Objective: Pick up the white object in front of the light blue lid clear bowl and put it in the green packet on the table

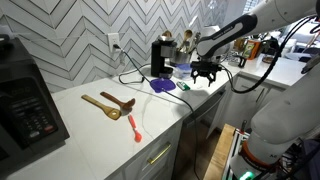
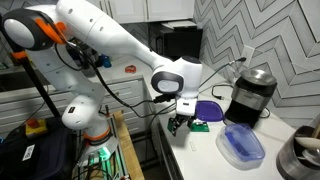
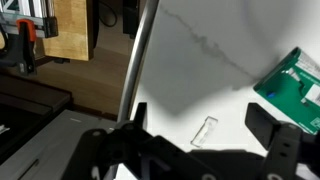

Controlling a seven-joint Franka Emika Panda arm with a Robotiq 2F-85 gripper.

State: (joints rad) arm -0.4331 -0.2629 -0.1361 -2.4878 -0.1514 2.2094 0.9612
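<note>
Claw point(image 3: 197, 150) is held wide open over the counter point(image 3: 200, 70).
White object point(image 3: 205, 131) is seen between its jaws, green packet point(image 3: 293, 85) nearby.

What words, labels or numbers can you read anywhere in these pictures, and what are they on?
No text can be read.
On the green packet: pale print, too blurred to read.
On the black appliance: button panel markings, too small to read.
</note>
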